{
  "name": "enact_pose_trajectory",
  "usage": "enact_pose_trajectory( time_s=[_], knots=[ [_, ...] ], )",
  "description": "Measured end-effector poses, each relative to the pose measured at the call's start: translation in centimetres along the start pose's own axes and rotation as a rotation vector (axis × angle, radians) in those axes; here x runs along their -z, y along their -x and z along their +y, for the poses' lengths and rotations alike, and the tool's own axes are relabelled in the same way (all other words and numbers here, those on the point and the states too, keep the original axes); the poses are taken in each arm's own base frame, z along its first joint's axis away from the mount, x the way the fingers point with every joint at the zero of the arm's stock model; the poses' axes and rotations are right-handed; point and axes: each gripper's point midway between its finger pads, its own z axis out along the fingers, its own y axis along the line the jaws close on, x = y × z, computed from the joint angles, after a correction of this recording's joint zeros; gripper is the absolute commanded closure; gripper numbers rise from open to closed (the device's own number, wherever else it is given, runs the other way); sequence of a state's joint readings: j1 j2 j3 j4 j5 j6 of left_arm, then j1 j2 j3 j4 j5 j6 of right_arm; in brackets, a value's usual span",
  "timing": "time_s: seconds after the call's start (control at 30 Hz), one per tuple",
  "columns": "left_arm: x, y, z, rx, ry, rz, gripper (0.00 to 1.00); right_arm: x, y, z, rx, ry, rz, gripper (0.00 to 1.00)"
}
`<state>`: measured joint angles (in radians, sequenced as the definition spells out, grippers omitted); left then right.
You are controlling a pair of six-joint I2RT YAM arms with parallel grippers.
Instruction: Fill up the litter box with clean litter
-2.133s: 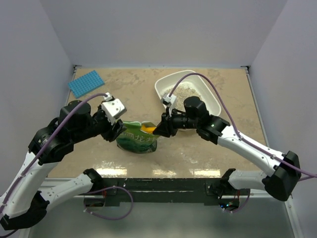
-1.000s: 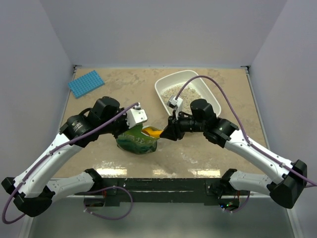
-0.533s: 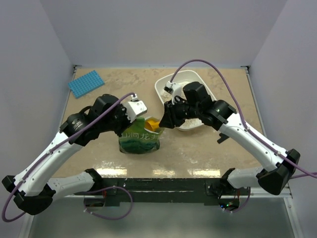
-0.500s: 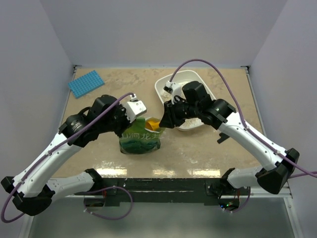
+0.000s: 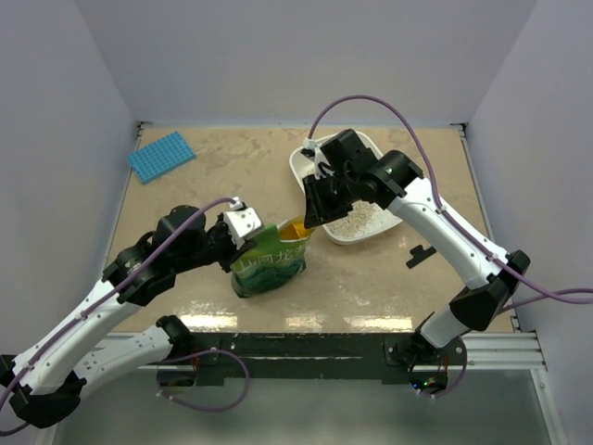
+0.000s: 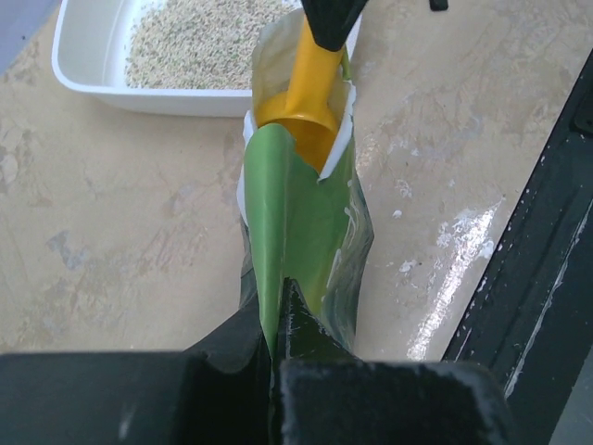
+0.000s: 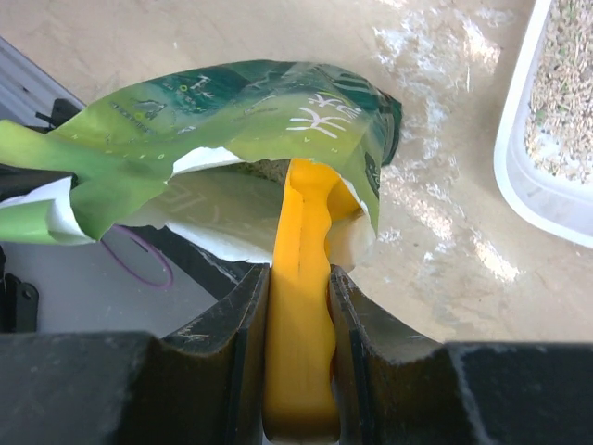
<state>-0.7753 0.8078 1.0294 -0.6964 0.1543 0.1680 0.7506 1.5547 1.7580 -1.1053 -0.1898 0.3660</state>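
The white shallow plastic litter box (image 6: 139, 98) sits far right on the beige counter (image 5: 232, 167), with pale sandy clean litter (image 6: 195, 42) heaped inside. Right next to it is a glossy green pouch (image 5: 271, 261). The left gripper (image 6: 281, 320) is pinched tight on its edge, and the right gripper (image 7: 298, 278) is clamping the orange-yellow plastic scoop (image 6: 310, 83), whose bowl is in the pouch mouth.

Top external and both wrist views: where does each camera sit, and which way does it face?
Top external: above and behind the bases, looking down on the table; both arms show.
Left wrist: behind the shut left gripper, facing past the green pouch toward the litter box.
Right wrist: behind the right gripper, facing down the yellow scoop into the pouch.
Shared: both wrist views show scoop, pouch and litter box.
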Motion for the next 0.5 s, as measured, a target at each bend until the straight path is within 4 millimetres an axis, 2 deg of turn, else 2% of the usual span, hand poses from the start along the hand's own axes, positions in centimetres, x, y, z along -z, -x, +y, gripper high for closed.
enact_pose_trajectory(
  time_s=[0.23, 0.5],
  knots=[
    [-0.8, -0.7, -1.4, -0.074, -0.07, -0.082, 1.0, -0.6, -0.8, -0.6, -0.014, -0.034, 0.07, 1.0],
    [0.0, -0.7, -2.4, -0.124, -0.11, -0.131, 1.0, -3.5, -2.7, -1.0, -0.009, -0.013, 0.182, 1.0]
  ],
)
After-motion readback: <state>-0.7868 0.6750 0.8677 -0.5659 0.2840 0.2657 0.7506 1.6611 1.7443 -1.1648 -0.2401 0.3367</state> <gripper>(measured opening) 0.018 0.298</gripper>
